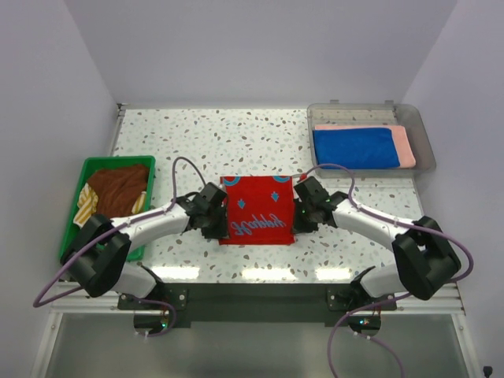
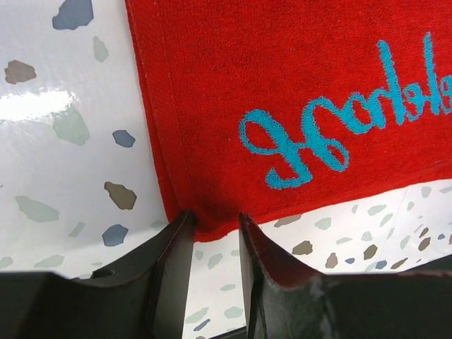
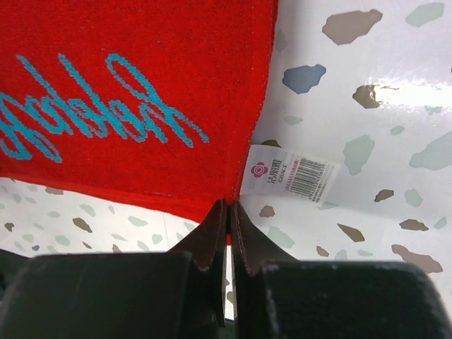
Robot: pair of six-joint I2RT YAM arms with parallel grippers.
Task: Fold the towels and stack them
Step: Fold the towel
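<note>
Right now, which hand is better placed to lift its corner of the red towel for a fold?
The right hand: its fingers are pinched shut on the near corner of the red towel. The left hand straddles its corner with fingers apart, not clamped yet.

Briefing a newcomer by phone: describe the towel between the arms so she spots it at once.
On the speckled table, look front and centre. The towel lies flat, the left tool and right tool at its near corners. Unlike the blue towel and pink towel in the clear tray and the brown towel in the green basket, it is red with turquoise script.
</note>
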